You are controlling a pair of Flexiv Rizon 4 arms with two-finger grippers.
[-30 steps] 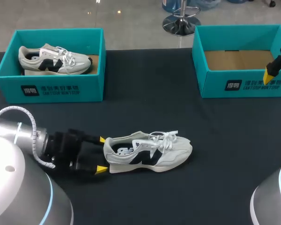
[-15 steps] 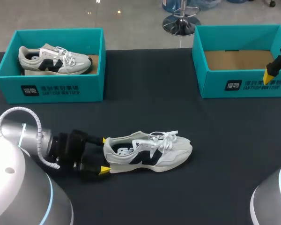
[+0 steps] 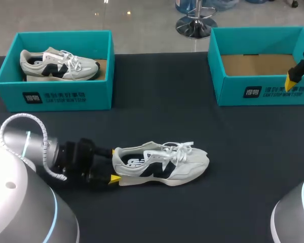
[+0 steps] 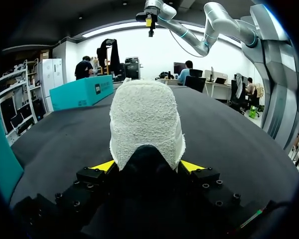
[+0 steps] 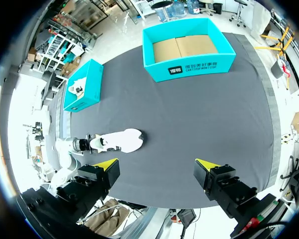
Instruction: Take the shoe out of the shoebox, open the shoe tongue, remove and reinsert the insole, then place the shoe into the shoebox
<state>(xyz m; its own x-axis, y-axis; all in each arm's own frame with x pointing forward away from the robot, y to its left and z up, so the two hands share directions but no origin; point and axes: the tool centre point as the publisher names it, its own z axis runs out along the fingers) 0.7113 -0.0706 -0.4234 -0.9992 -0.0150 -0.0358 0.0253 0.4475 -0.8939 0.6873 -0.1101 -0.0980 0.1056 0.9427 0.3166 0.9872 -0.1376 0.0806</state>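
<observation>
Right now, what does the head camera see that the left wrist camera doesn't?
Only the head view shows the second shoe inside the left shoebox and the laces of the shoe on the table. Only the left wrist view shows the heel's fuzzy back, squeezed by the left gripper. Both show that shoe, the left gripper and the right shoebox.
</observation>
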